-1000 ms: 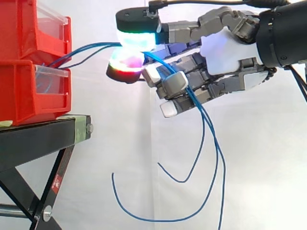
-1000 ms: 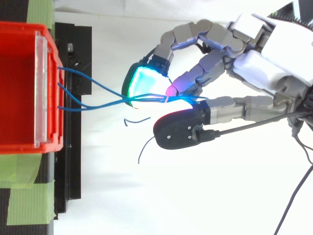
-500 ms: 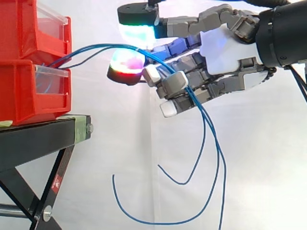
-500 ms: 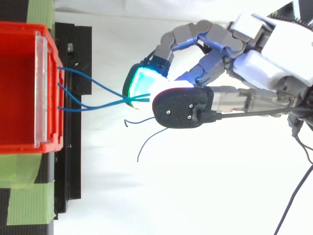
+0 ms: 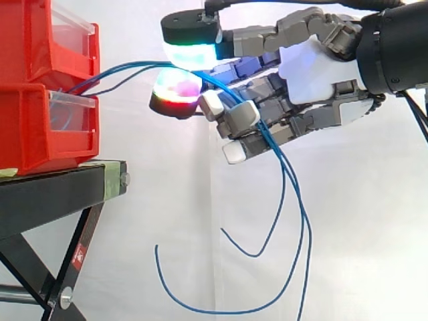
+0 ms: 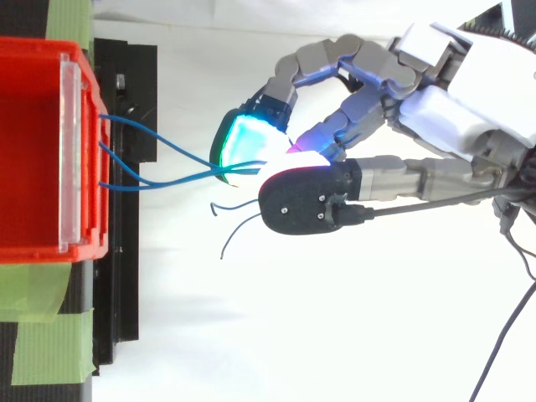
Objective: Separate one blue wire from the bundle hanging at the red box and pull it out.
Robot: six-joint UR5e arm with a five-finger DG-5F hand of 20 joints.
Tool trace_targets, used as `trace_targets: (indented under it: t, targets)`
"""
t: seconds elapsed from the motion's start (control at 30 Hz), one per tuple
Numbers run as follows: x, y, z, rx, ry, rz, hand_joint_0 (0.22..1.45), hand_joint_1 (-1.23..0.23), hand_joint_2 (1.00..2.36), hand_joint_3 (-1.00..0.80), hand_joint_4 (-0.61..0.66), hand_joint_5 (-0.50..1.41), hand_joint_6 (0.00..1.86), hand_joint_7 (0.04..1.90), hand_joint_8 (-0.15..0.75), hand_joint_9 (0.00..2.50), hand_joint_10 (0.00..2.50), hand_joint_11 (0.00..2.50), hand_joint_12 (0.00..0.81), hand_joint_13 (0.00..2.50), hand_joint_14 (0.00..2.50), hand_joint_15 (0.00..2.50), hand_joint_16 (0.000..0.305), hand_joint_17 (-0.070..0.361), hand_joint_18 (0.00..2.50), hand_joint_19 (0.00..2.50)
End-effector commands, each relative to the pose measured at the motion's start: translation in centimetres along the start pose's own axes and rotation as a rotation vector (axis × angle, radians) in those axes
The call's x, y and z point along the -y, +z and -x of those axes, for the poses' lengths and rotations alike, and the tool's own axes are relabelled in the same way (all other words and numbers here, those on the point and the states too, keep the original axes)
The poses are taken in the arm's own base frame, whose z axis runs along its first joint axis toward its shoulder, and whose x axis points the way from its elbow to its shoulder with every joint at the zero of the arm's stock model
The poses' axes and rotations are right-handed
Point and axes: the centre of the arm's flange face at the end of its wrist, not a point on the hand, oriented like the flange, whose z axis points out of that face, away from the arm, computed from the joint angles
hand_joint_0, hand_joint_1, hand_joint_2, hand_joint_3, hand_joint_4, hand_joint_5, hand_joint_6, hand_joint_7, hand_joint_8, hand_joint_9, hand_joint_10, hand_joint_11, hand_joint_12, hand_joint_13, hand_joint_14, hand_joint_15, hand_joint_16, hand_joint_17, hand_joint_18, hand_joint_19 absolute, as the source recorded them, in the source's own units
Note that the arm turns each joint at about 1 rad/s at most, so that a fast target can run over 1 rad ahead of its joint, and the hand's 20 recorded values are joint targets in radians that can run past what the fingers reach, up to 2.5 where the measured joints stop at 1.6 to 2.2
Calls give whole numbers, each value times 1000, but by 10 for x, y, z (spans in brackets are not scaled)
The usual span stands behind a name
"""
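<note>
The upper pad has dropped back down, so the hand [image 5: 314, 73] now has its fingers [image 5: 190, 41] pinched on the blue wires [image 5: 130, 65] well out from the red box [image 5: 30, 134], tails dangling below: still separating, I'd say, and the next move calls for isolating one strand before pulling.

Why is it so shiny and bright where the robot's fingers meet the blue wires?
Side view: the hand's own fingertip pads glow cyan, green and red beside the thin blue wires. Top view: that glow flares white, washing out the wires there.
</note>
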Motion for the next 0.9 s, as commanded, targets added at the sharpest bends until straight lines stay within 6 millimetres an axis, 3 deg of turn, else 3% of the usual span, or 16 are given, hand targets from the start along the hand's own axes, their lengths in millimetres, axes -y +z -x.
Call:
trace_targets:
  t: [0.0, 0.17, 0.4, 0.57, 0.87]
  targets:
    - [0, 0, -1, -1, -1, 0, 667, -790, 1016, -311, 45, -187, 942, 891, 375, 1134, 21, 1097, 429, 1173, 167, 1643, 51, 116, 872, 663]
    - [0, 0, -1, -1, -1, 0, 684, -825, 1017, -300, 25, -193, 949, 884, 368, 1111, 21, 1097, 428, 1164, 153, 1657, 51, 116, 872, 662]
    - [0, 0, 0, 0, 3, 0, 699, -891, 1016, -299, 89, -201, 958, 874, 363, 1069, 23, 1090, 433, 1155, 149, 1664, 52, 117, 864, 653]
    - [0, 0, 0, 2, 2, 0, 628, -775, 1009, -404, 136, -199, 956, 836, 368, 1076, 21, 1070, 426, 1137, 178, 1652, 52, 118, 850, 672]
    - [0, 0, -1, -1, 4, 0, 581, -593, 1007, -421, 146, -194, 944, 867, 379, 1109, 20, 1069, 428, 1126, 264, 1572, 53, 120, 841, 692]
